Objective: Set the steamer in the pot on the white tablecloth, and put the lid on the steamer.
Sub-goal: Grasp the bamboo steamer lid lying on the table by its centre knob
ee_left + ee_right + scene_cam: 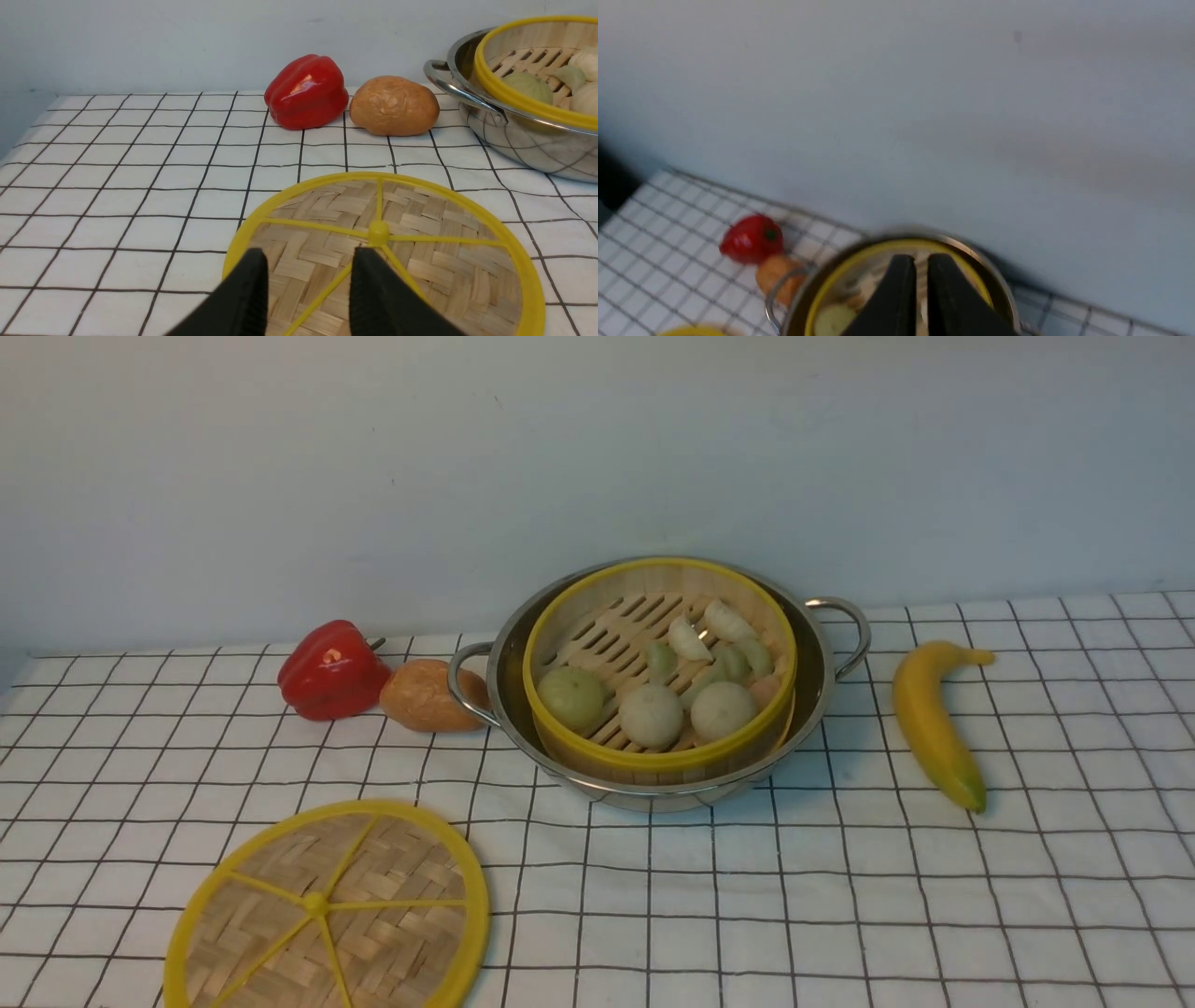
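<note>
Slatted bamboo steamer (pixel 611 639) inside shiny steel pot (pixel 814 677); flat woven lid (pixel 327 905) — yellow-rimmed.

left tool (pixel 309 254) parted (empty) | near lid (pixel 420 224) | pepper (pixel 306 91) beside bread (pixel 394 106)

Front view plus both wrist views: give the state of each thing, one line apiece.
steamer: in the pot, uncovered, food inside.
pot: upright on the white tablecloth.
lid: flat on the tablecloth, off the steamer.
left claw: open just short of the lid, empty.
right claw: barely open, high up and short of the steamer, empty.
banana: lying on the tablecloth.
</note>
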Available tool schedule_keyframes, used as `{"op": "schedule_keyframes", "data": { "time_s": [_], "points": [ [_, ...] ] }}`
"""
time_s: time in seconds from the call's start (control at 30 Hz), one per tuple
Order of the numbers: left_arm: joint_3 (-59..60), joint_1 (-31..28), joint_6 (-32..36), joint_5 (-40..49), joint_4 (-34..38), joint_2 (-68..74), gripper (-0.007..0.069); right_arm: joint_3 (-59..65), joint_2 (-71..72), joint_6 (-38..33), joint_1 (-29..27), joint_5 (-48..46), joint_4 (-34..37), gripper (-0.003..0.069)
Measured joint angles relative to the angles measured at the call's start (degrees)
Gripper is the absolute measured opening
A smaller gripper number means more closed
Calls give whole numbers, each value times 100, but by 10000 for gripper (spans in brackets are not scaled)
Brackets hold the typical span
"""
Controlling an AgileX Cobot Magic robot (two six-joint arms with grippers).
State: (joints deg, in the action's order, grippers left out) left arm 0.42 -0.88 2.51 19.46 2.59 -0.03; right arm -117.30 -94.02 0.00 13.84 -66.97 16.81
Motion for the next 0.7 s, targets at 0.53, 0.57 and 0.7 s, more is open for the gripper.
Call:
{"op": "schedule_keyframes", "data": {
  "time_s": [0.53,0.57,0.7],
  "points": [
    [0,0,0,0,0,0,243,8380,5717,675,-215,4944,-1718,136],
    [0,0,0,0,0,0,243,8834,6058,720,-383,5269,-1724,141],
    [0,0,0,0,0,0,243,9731,6765,743,-888,5636,-1737,153]
  ]
}}
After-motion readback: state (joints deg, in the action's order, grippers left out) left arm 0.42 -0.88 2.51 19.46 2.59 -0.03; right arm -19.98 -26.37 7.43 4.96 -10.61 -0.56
